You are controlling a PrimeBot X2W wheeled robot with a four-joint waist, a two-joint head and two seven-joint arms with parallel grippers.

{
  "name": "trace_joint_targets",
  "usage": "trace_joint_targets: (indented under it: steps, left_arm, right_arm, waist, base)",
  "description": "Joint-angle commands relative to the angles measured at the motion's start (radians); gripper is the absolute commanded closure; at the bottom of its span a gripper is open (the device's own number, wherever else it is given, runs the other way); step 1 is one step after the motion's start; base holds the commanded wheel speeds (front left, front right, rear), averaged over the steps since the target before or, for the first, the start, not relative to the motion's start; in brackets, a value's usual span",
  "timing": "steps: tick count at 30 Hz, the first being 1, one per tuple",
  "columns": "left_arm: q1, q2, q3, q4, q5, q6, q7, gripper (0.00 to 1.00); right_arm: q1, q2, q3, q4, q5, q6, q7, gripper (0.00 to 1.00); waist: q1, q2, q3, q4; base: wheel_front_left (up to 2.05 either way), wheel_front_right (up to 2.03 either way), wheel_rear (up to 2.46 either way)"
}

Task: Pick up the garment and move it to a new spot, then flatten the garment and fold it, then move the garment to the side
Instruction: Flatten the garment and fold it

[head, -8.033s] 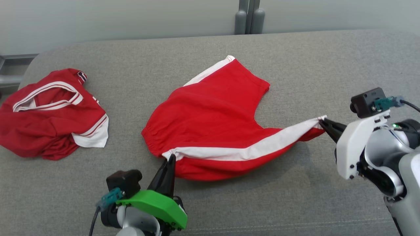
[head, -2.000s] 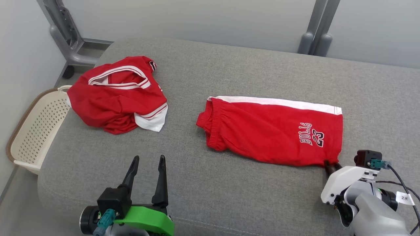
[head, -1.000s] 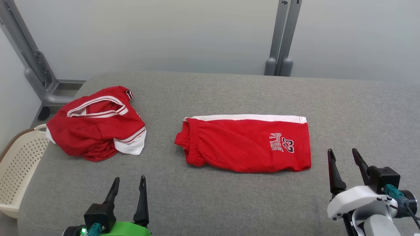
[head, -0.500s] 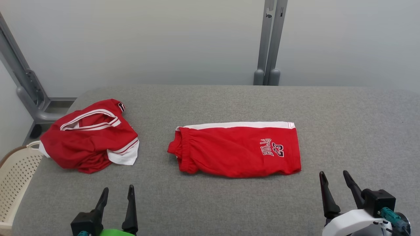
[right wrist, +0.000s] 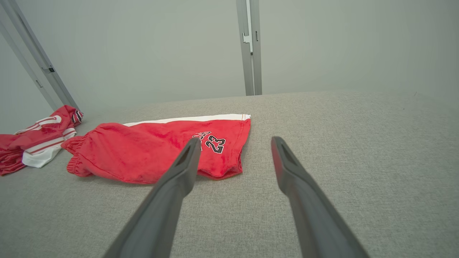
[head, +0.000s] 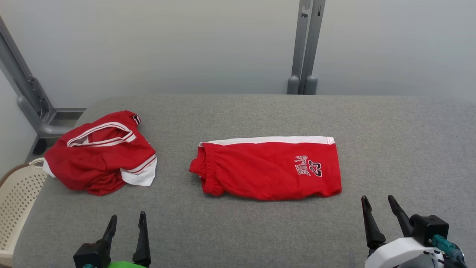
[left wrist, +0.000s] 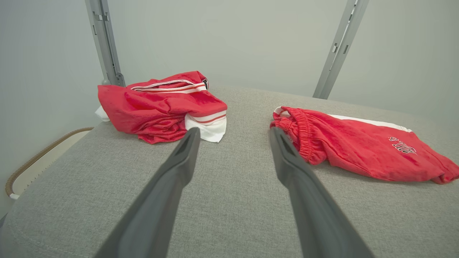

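Observation:
The garment [head: 266, 169] is a pair of red shorts with a white side stripe and "BULLS 23" print, folded in half lengthwise and lying flat mid-table; it also lies ahead in the left wrist view [left wrist: 358, 143] and the right wrist view [right wrist: 157, 148]. My left gripper [head: 126, 219] is open at the lower left, well short of the cloth, nothing between its fingers [left wrist: 179, 168]. At the lower right my right gripper [head: 377, 201] is open too, just off the shorts' near right corner, its fingers [right wrist: 183, 168] empty.
A crumpled red and white jersey [head: 98, 152] sits at the table's left end. A cream perforated basket [head: 15, 208] stands beside the left edge. Grey frame posts [head: 303, 44] rise behind the grey padded table [head: 401, 149]. Open surface lies to the right.
Both grippers have drawn back toward the near edge, open and empty. The head camera has tilted up, so the whole scene sits lower. The shorts lie where they were.

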Motion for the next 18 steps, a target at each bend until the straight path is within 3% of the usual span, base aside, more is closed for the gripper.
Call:
trace_joint_targets:
  steps: [1,7,10,13,14,18]
  left_arm:
    - [-0.003,0.009,0.0,-0.003,0.001,-0.003,-0.006,0.0]
    - [-0.017,0.014,-0.008,-0.014,0.007,-0.013,-0.01,0.0]
    - [-0.021,0.014,-0.014,-0.023,0.012,-0.011,-0.01,0.0]
    - [-0.028,0.019,-0.02,-0.03,0.012,-0.016,0.0,0.0]
    - [-0.032,0.019,-0.025,-0.037,0.014,-0.017,0.006,0.0]
    - [-0.033,0.019,-0.033,-0.051,0.013,-0.021,0.01,0.0]
  right_arm:
    - [0.003,-0.002,-0.002,-0.006,0.007,-0.001,0.002,0.0]
    - [-0.033,-0.001,0.008,-0.004,0.006,-0.001,0.022,0.0]
    - [-0.06,-0.001,0.025,0.012,0.044,-0.001,0.088,0.0]
    - [-0.115,-0.002,0.035,0.024,0.043,-0.001,0.226,0.0]
    - [-0.162,-0.002,0.022,0.029,0.02,-0.001,0.337,0.0]
    - [-0.268,-0.003,-0.031,0.051,0.013,-0.001,0.587,0.0]
  waist:
    - [0.0,0.0,0.003,0.002]
    - [0.0,0.0,0.018,0.001]
    - [0.0,0.0,0.024,0.002]
    - [0.0,0.0,0.035,0.003]
    - [0.0,0.0,0.045,0.007]
    - [0.0,0.0,0.067,0.021]
  base:
    - [0.0,0.0,0.0]
    - [0.0,0.0,0.0]
    - [0.0,0.0,0.0]
    - [0.0,0.0,0.0]
    - [0.0,0.0,0.0]
    - [0.0,0.0,0.0]
